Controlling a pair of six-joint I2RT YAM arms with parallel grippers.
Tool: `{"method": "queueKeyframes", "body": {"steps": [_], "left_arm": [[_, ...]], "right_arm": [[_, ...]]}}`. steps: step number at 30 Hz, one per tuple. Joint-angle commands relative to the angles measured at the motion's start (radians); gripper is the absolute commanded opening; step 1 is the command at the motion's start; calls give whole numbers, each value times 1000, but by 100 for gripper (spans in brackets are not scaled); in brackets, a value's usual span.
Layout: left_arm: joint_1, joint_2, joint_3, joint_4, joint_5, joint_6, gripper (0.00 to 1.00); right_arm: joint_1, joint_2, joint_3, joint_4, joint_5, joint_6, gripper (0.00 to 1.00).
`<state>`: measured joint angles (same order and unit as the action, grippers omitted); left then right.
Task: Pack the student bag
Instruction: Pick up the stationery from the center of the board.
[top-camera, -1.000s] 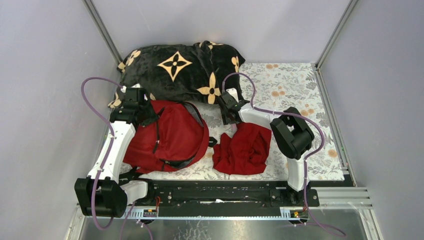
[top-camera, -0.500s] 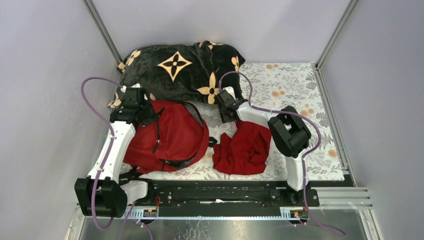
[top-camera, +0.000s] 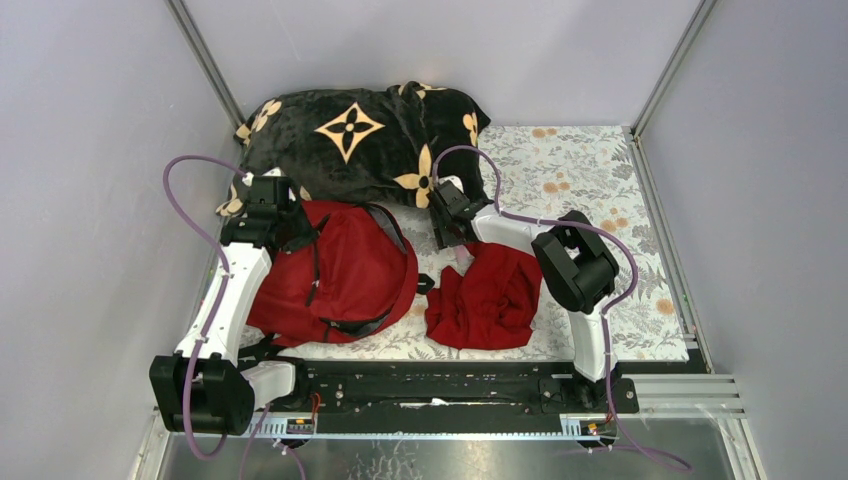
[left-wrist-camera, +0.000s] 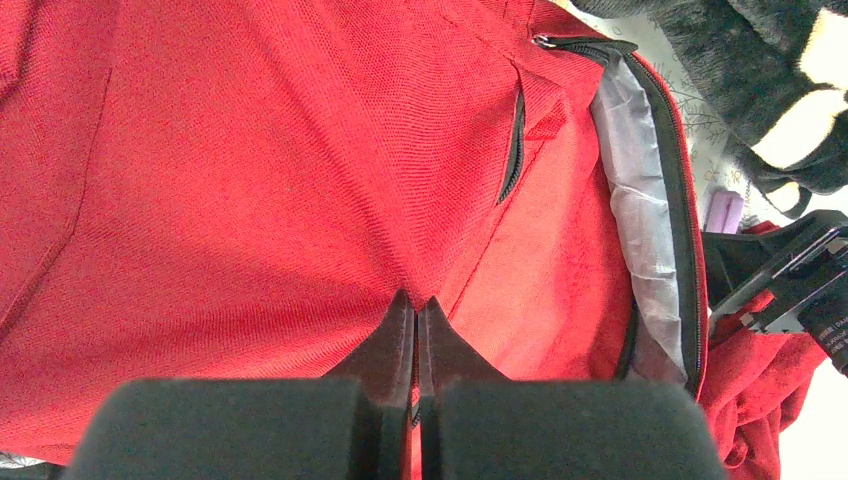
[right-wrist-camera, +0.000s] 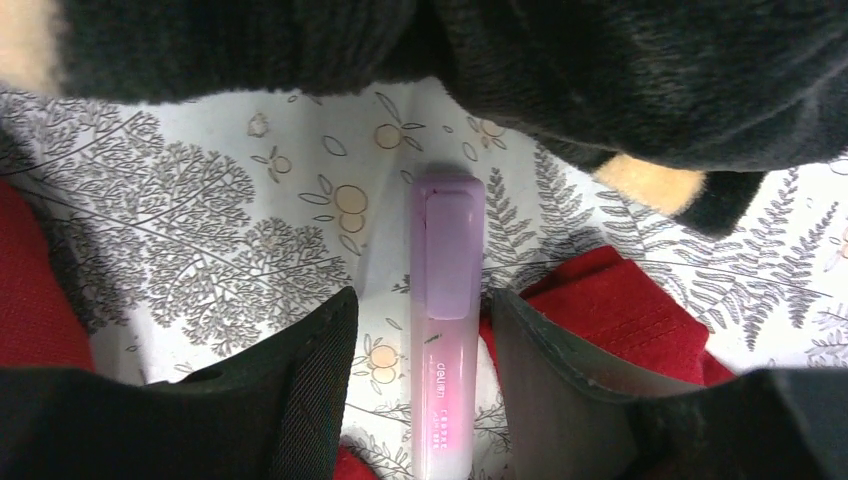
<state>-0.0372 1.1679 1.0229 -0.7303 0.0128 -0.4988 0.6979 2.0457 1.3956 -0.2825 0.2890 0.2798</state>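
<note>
The bag fabric is pinched by the left gripper. The right gripper is spread around a pen on the bench.

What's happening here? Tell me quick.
Two arms are packing a bag. The left jaws are shut, pinching its red fabric beside the unzipped opening. The right jaws stand open around a pink pen lying on the table, next to a red cloth and just short of a black blanket. The pen is not gripped yet.
</note>
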Motion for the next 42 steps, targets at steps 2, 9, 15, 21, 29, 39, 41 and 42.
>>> {"method": "queueKeyframes", "body": {"steps": [2,9,15,21,29,39,41,42], "left_arm": [[3,3,-7,84,41,-17,0],[3,0,-6,86,49,-15,0],[3,-14,-12,83,41,-16,0],[3,-10,-11,84,49,-15,0],[3,-16,-9,84,45,-13,0],[3,-7,-7,87,61,-20,0],[3,-7,-7,88,67,-21,0],[3,-7,-6,88,68,-20,0]], "right_arm": [[14,-44,-12,48,-74,-25,61],[15,-52,-23,83,-152,-37,70],[15,-113,-81,164,-158,-27,70],[15,-60,-32,105,-142,-43,65],[45,-46,-37,82,-81,-87,60],[68,-97,-82,92,-96,-100,53],[68,-76,-76,84,-77,-90,53],[68,-65,-72,77,-70,-89,54]]}}
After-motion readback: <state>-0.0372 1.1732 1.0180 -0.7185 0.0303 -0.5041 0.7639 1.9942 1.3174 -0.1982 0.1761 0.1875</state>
